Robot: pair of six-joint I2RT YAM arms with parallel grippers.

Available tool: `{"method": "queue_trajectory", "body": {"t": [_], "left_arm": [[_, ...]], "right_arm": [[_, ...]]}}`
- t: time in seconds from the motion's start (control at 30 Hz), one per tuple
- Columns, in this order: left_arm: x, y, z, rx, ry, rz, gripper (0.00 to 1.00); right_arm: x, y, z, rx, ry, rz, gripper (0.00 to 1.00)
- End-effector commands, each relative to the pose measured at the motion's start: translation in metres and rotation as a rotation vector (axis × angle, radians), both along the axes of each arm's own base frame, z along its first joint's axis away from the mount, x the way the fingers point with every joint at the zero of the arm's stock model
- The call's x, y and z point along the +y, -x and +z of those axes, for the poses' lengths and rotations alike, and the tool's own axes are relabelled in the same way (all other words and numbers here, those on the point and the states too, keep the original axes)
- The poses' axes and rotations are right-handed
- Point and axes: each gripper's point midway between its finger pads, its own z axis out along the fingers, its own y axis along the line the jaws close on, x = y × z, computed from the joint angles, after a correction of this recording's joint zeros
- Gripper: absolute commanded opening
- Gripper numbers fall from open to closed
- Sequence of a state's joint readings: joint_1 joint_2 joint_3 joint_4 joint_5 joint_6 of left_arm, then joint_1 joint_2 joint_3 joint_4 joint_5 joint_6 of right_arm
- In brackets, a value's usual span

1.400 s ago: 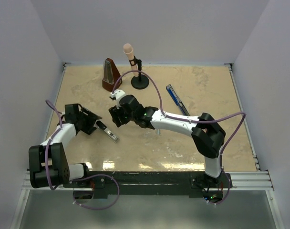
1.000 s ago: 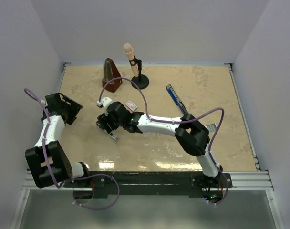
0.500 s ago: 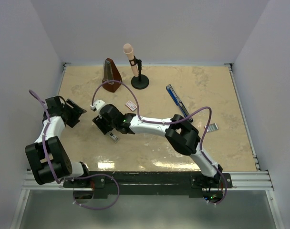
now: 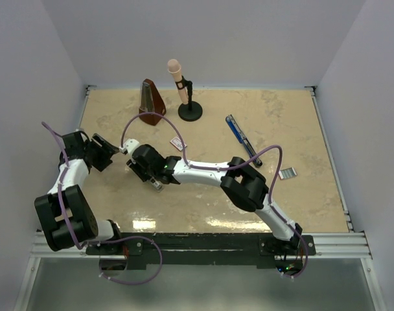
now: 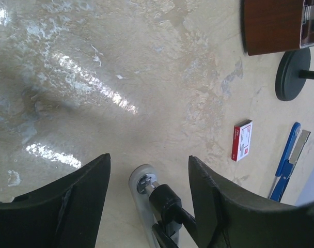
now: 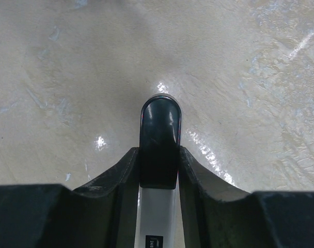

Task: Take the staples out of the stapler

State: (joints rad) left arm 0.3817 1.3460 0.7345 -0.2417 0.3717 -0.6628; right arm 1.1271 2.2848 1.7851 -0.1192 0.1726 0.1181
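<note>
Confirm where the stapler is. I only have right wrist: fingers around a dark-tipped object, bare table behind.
Observer: In the top view the stapler is left of centre, in the right hand: it is the dark-tipped object.
Operator: Staples?
Observer: The staples, a small grey strip, lie on the table to the right of the stapler, not touching it.
Operator: Left hand?
Observer: The left hand is open and holds nothing, at the table's left side, close to the right hand.
</note>
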Motion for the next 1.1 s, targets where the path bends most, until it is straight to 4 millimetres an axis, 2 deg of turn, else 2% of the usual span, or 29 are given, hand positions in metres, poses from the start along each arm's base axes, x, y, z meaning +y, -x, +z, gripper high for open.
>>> {"method": "queue_trajectory", "body": {"t": [0.0, 0.03, 0.07, 0.17, 0.2, 0.23, 0.3, 0.33, 0.4, 0.43, 0.47, 0.6, 0.8, 0.83, 0.9, 1.07], "left_arm": [[0.0, -0.006, 0.017, -0.081, -0.026, -0.042, 0.66], [-0.001, -0.006, 0.016, -0.081, -0.024, -0.044, 0.66], [-0.001, -0.006, 0.016, -0.081, -0.023, -0.045, 0.66], [-0.007, -0.006, 0.017, -0.102, -0.02, -0.101, 0.66], [-0.009, -0.007, 0.019, -0.12, -0.029, -0.126, 0.65], [-0.015, -0.006, 0.022, -0.138, -0.012, -0.151, 0.64], [-0.021, -0.006, 0.025, -0.166, 0.0, -0.182, 0.63], [-0.027, -0.003, 0.025, -0.174, 0.021, -0.204, 0.62], [-0.035, -0.003, 0.026, -0.191, 0.043, -0.237, 0.61], [-0.043, -0.001, 0.028, -0.202, 0.069, -0.268, 0.6], [-0.048, 0.001, 0.027, -0.204, 0.081, -0.285, 0.6], [-0.078, 0.005, 0.03, -0.223, 0.14, -0.388, 0.6], [-0.126, 0.006, 0.047, -0.302, 0.233, -0.55, 0.6], [-0.131, 0.008, 0.044, -0.294, 0.263, -0.565, 0.6], [-0.14, 0.007, 0.05, -0.328, 0.315, -0.596, 0.59], [-0.148, 0.011, 0.043, -0.328, 0.345, -0.619, 0.58]], "right_arm": [[0.0, -0.009, 0.013, -0.042, -0.013, -0.018, 0.28], [-0.001, -0.009, 0.012, -0.043, -0.009, -0.022, 0.26], [-0.004, -0.011, 0.011, -0.049, 0.006, -0.036, 0.16], [-0.01, -0.01, 0.025, -0.065, -0.01, -0.04, 0.0], [-0.014, -0.009, 0.029, -0.072, -0.005, -0.04, 0.0], [-0.017, -0.01, 0.05, -0.098, -0.028, -0.042, 0.0], [-0.027, -0.011, 0.06, -0.115, -0.023, -0.043, 0.0], [-0.033, -0.014, 0.078, -0.124, -0.048, -0.045, 0.0], [-0.044, -0.011, 0.078, -0.111, -0.049, -0.027, 0.0], [-0.048, -0.011, 0.095, -0.127, -0.086, -0.031, 0.0], [-0.058, -0.01, 0.088, -0.116, -0.075, -0.04, 0.0], [-0.081, -0.015, 0.106, -0.12, -0.127, -0.063, 0.0], [-0.098, -0.008, 0.133, -0.125, -0.188, -0.043, 0.0], [-0.095, -0.007, 0.14, -0.134, -0.217, -0.035, 0.0], [-0.097, -0.006, 0.145, -0.134, -0.228, -0.036, 0.0], [-0.098, -0.003, 0.154, -0.137, -0.254, -0.029, 0.0]]}}
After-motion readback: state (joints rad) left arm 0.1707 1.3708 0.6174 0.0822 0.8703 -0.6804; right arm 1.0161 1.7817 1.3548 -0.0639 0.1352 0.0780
